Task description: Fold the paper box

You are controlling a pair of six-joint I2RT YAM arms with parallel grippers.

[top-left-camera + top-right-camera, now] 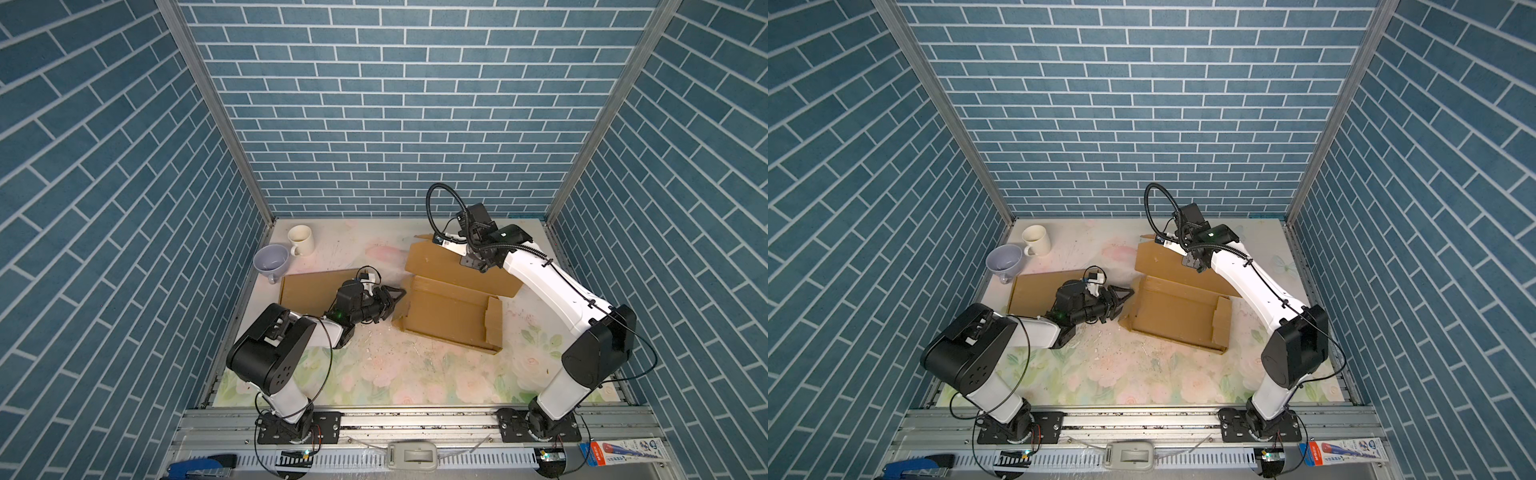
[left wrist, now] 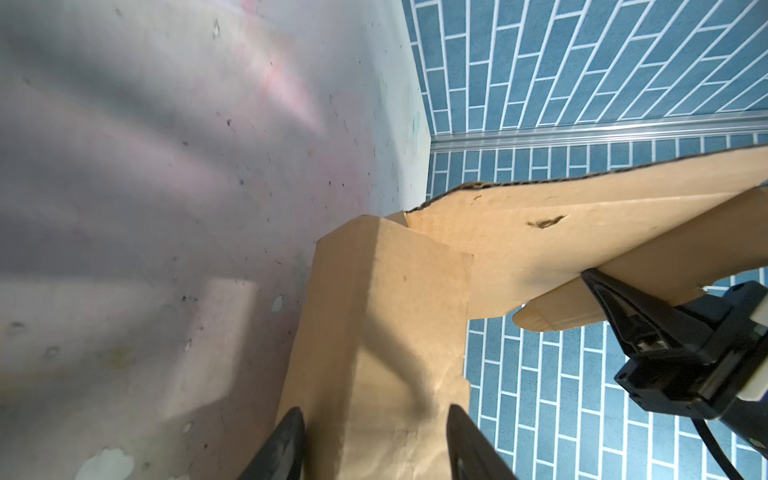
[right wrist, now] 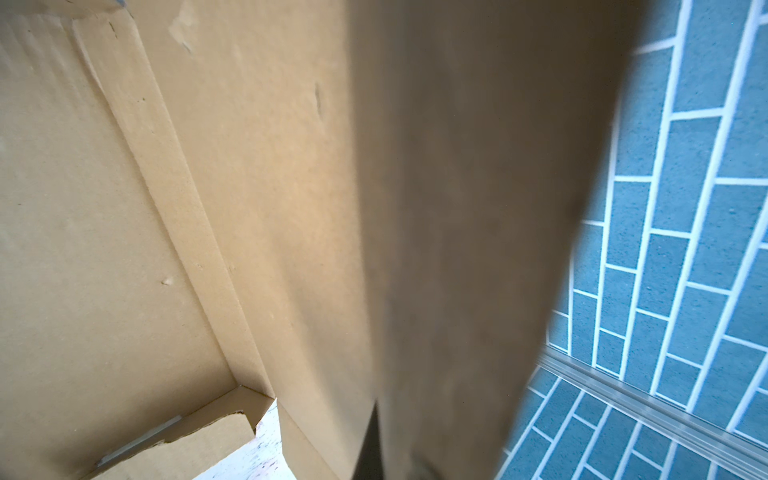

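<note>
**Two arms work a cardboard box on a flowered table**

The left arm (image 1: 286, 332) stretches low and almost level across the table, its wrist turned towards the middle. The left claw (image 1: 397, 302) stands with its jaws apart at the box's left end, and the wrist view shows the upright side flap (image 2: 374, 332) lying across the gap between the fingers (image 2: 286, 440). Whether they press on it cannot be told.

The right arm (image 1: 548, 282) rises from its base, bends at the elbow and reaches down towards the far side. The right claw (image 1: 473, 262) is clamped tight on the box's wide back panel (image 1: 436, 262), which is lifted off the table.

The box (image 1: 449, 320) sits right of centre, open side up. Its long axis runs left to right, slanting a little towards the near right corner.

A flat cardboard sheet (image 1: 307, 289) lies under the left wrist. A white mug (image 1: 301, 240) and a tilted lilac cup (image 1: 271, 257) stand just beside each other in the far left corner. The table (image 1: 395, 374) has a pale flowered cover, scuffed and speckled. Blue brick-pattern walls (image 1: 395, 104) close in three sides.
</note>
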